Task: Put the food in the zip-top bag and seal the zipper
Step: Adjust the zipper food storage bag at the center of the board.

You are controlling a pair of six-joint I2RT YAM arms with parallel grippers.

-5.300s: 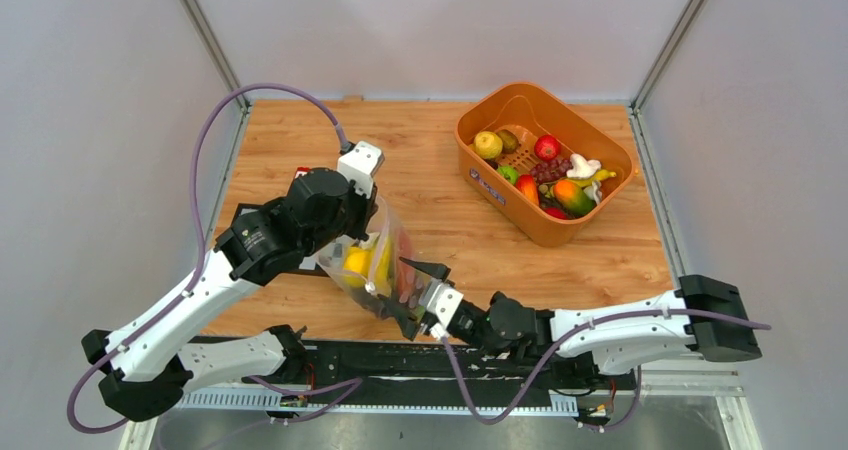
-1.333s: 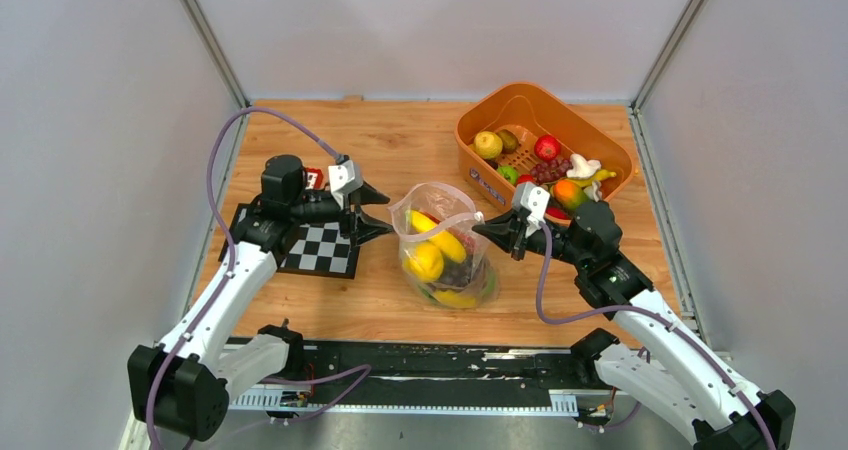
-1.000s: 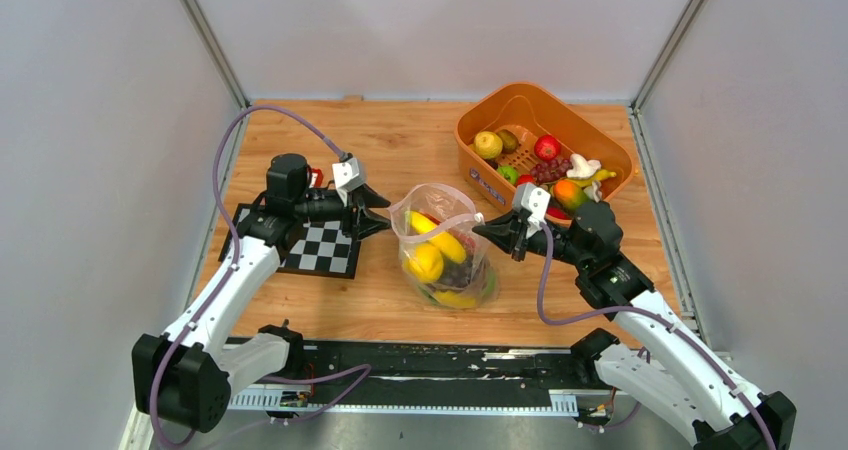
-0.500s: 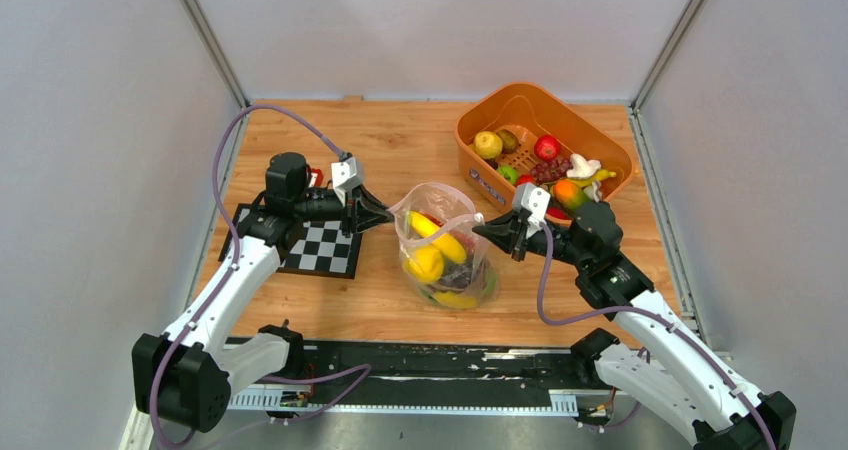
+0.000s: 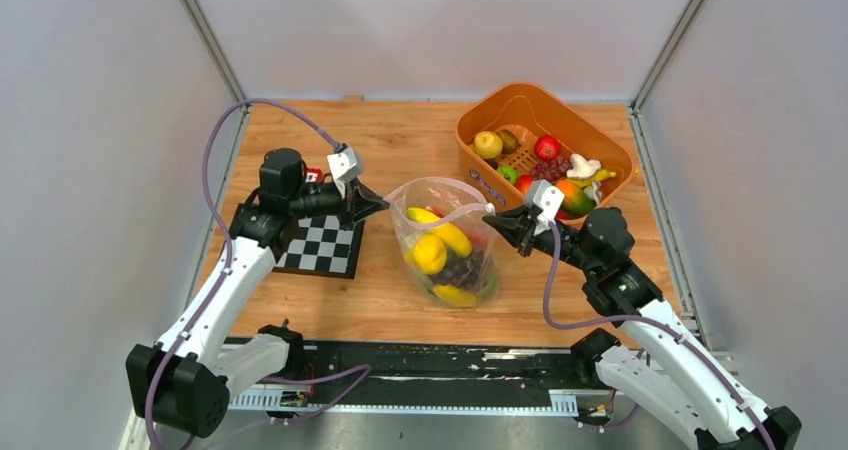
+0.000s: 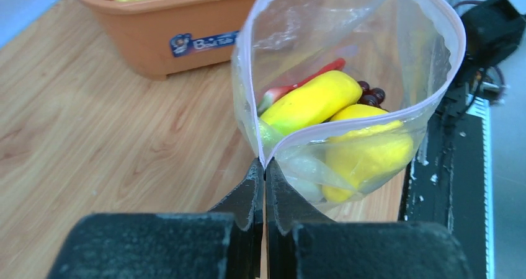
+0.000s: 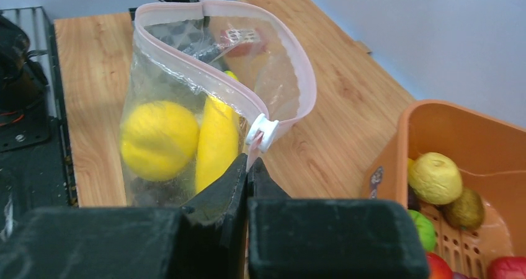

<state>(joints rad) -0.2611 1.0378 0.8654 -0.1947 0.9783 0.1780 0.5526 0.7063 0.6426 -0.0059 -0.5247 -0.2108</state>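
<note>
- Nearest me, along the bottom of the top view, a black rail [image 5: 430, 360] edges the wooden surface [image 5: 400, 140] between my two arm bases.
- The zip-top bag [image 5: 445, 245] stands upright in the middle of the frame. Its mouth gapes wide, stretched between my two hands.
- My left hand [image 6: 265, 167] is pinched fully together on the left corner of the mouth, and the film comes straight out from between the tips.
- My right hand [image 7: 248, 164] is clamped just as tight on the opposite corner, directly under the white slider [image 7: 262, 132] of the pink zipper [image 7: 301, 68].
- Inside the bag sits food [image 5: 432, 253]: yellow pieces, dark grapes and a red-edged slice.
- Left of centre, a checkerboard [image 5: 322, 248] lies flat beneath my left forearm. A small red block [image 5: 312, 175] peeks out behind that wrist.
- Farthest, at upper right, the orange basket [image 5: 490, 185] holds more food. It sits just beyond my right hand, close beside the bag's mouth.
</note>
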